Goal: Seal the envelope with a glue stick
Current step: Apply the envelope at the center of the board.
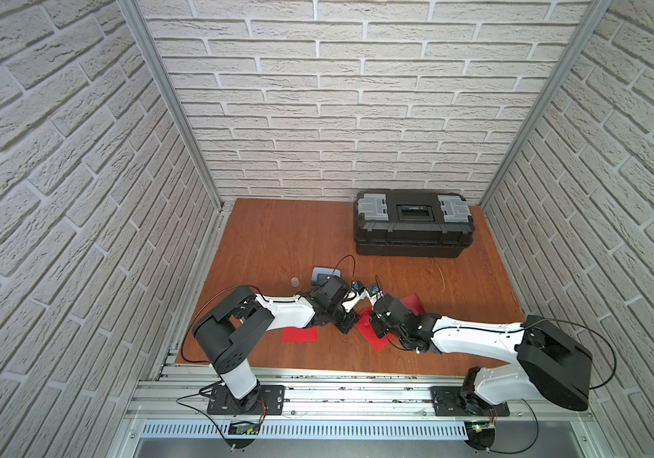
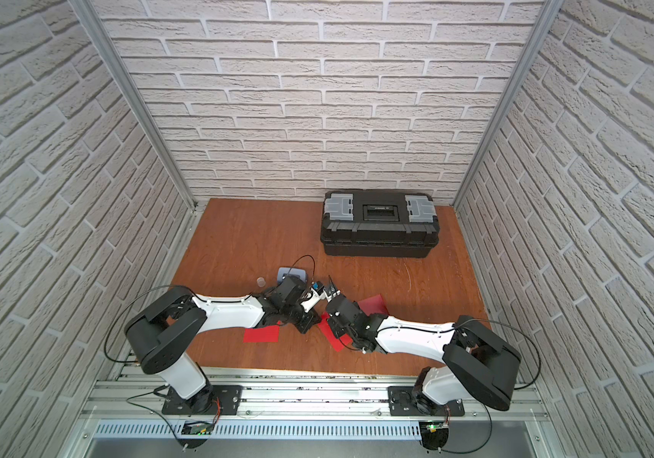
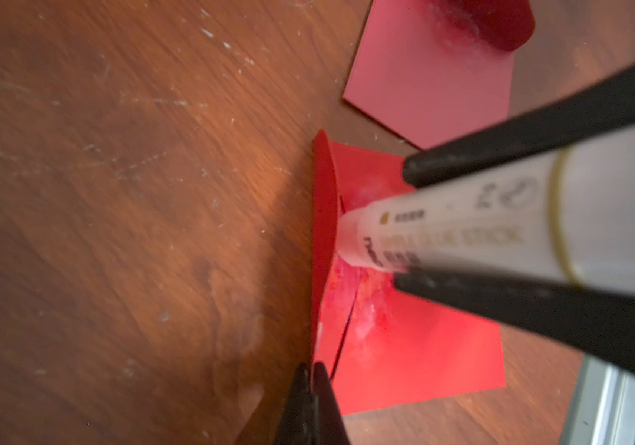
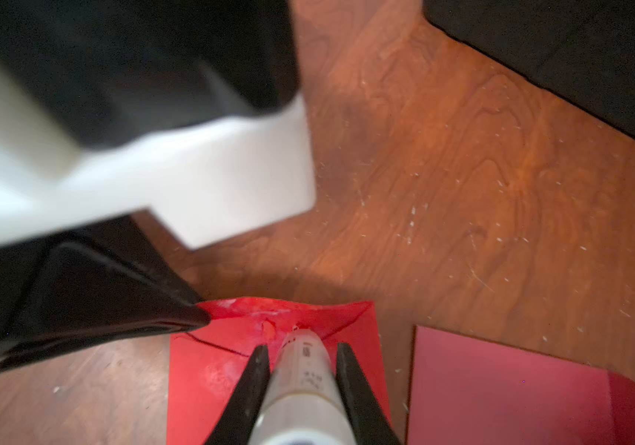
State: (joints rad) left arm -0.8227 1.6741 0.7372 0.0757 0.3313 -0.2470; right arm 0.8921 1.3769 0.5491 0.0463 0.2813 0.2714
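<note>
While left jaws pinch the flap (image 3: 323, 231) of one envelope (image 3: 404, 366), right jaws clamp one glue stick (image 3: 462, 235).

Scratched wooden table (image 1: 277, 238) — a black toolbox (image 1: 412, 226) sits in its far right corner. Left of the middle lie a grey-blue punch (image 1: 323, 273) and a clear cap (image 1: 295, 281), apart. Nearer the front edge — a red sheet (image 1: 299, 334), a red envelope (image 1: 364, 323) and a pink envelope (image 1: 412, 303).

Both top views bright, even; brick walls (image 1: 59, 158) bow at edges; glare along table (image 1: 277, 238) edge, 6 o'clock. Wrist views dimmer, near parts blurred.
</note>
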